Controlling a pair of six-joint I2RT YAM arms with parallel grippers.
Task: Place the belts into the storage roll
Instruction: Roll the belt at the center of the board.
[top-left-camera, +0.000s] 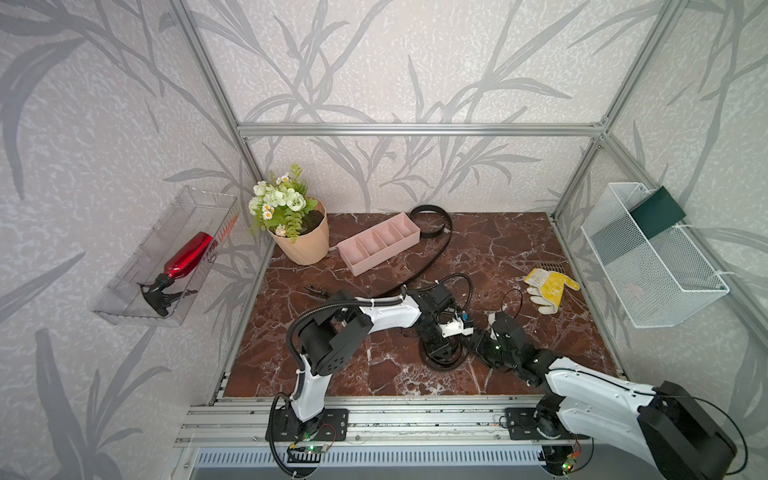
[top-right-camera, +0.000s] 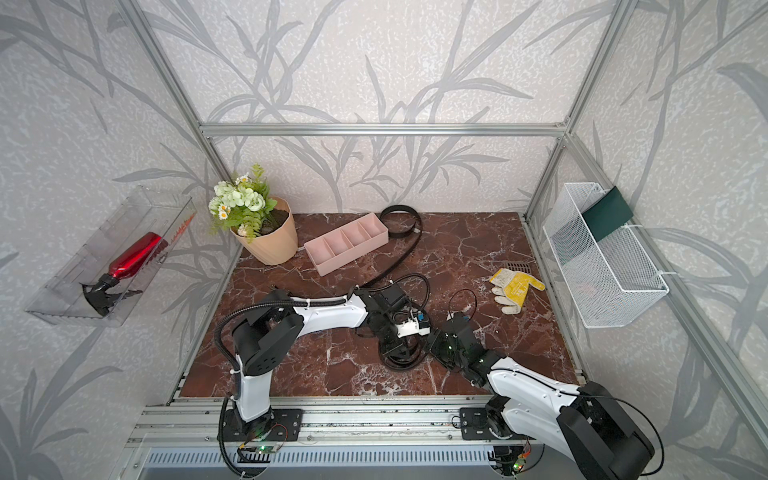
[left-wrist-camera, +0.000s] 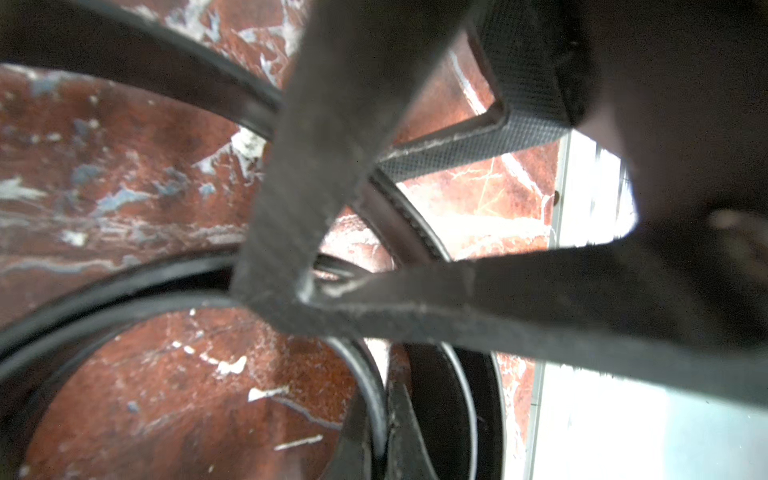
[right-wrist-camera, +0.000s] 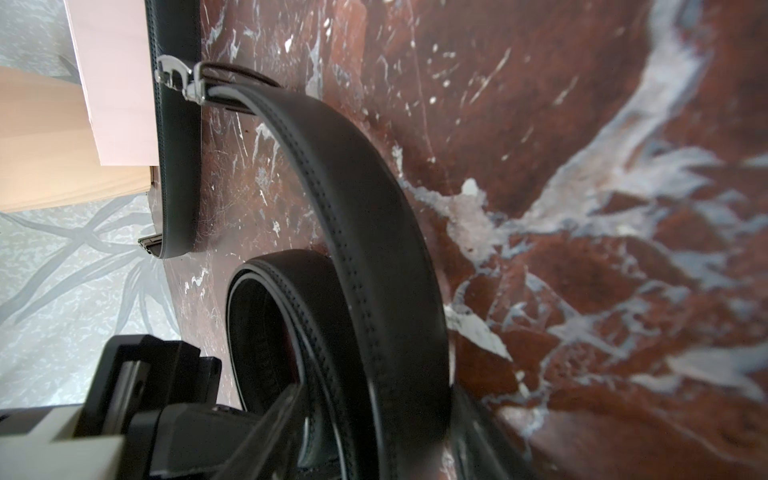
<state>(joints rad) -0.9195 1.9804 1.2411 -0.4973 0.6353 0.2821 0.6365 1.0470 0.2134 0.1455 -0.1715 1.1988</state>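
A black belt lies coiled (top-left-camera: 442, 365) on the marble table at front centre. Its strap (right-wrist-camera: 353, 187) runs back to a metal buckle (right-wrist-camera: 178, 79) near the pale pink storage roll (top-left-camera: 378, 243). Another black strap (top-left-camera: 432, 212) loops round the roll's far end. My left gripper (top-left-camera: 440, 353) points down into the coil, shut on one turn of the belt (left-wrist-camera: 386, 440). My right gripper (top-left-camera: 471, 345) reaches in from the right. Its fingers (right-wrist-camera: 286, 415) straddle several turns of the coil and press on them (right-wrist-camera: 374, 424). All four compartments of the roll hold nothing.
A peach flowerpot (top-left-camera: 301, 243) stands left of the roll. A yellow work glove (top-left-camera: 548, 289) and a floor grille (top-left-camera: 550, 266) lie at the right. A small dark object (top-left-camera: 316, 291) lies behind the left arm. A wire basket (top-left-camera: 648, 266) and a clear bin with a red spray bottle (top-left-camera: 187, 255) hang on the walls.
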